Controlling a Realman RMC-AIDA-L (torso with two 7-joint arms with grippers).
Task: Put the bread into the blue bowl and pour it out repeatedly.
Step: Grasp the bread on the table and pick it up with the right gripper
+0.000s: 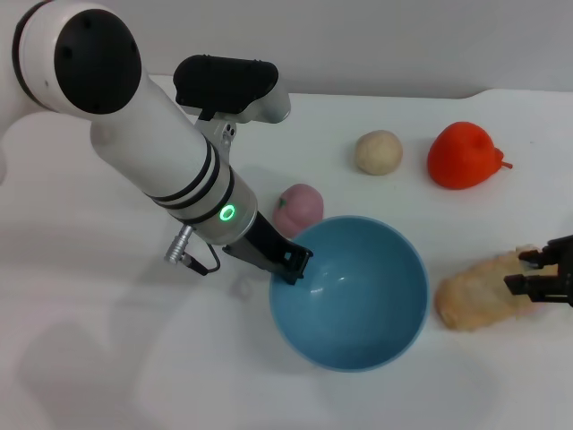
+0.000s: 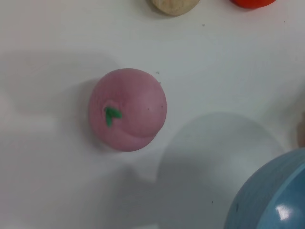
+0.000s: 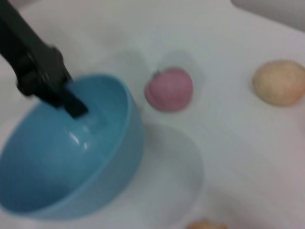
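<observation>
The blue bowl (image 1: 358, 296) is empty. My left gripper (image 1: 294, 266) is shut on its back-left rim and holds it tilted a little above the table; a shadow lies under it in the right wrist view (image 3: 62, 171). The bowl's outer wall shows in the left wrist view (image 2: 267, 195). The bread (image 1: 479, 291) lies pale face up on the table just right of the bowl. My right gripper (image 1: 528, 271) is at the bread's right end with its fingers apart. The left gripper also shows in the right wrist view (image 3: 71, 102).
A pink-purple round fruit (image 1: 300, 206) sits on the table just behind the bowl's left rim, close to my left arm. A small beige ball (image 1: 378, 152) and a red fruit (image 1: 461, 155) lie farther back right. The table is white.
</observation>
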